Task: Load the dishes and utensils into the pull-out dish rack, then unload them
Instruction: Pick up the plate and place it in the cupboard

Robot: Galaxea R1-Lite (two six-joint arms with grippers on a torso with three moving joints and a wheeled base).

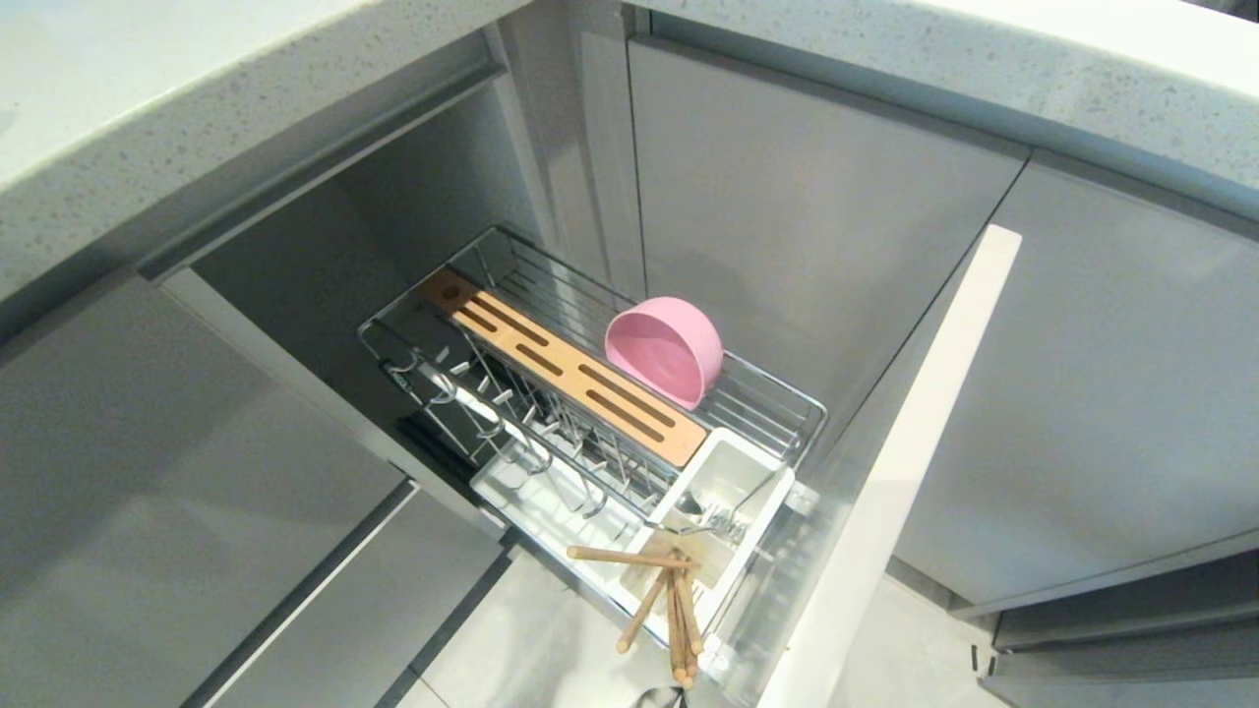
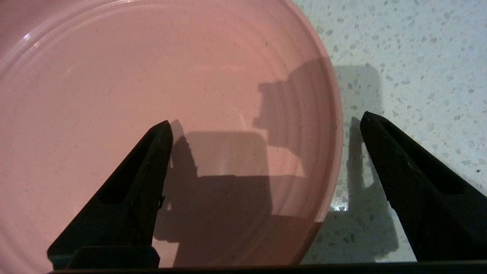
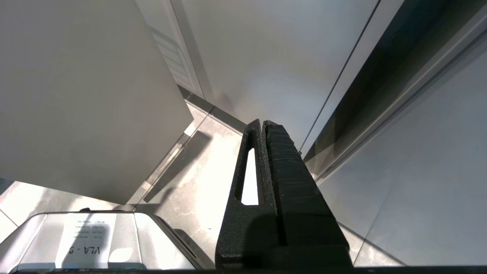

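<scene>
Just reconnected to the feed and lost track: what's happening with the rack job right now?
The left gripper hangs open over the pink plate, which lies on the speckled countertop; one finger is above the plate, the other beyond its rim, and nothing is held. The pull-out dish rack stands pulled out with the pink bowl tipped on its side inside. The chopsticks and a metal utensil sit at the white utensil box. The right gripper is shut and idle near the floor.

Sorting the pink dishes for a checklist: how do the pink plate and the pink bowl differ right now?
The pink plate is flat and shallow; the pink bowl is deep. The plate lies on the speckled countertop; the bowl stands on edge in the pull-out dish rack. Both are plain pink.
</scene>
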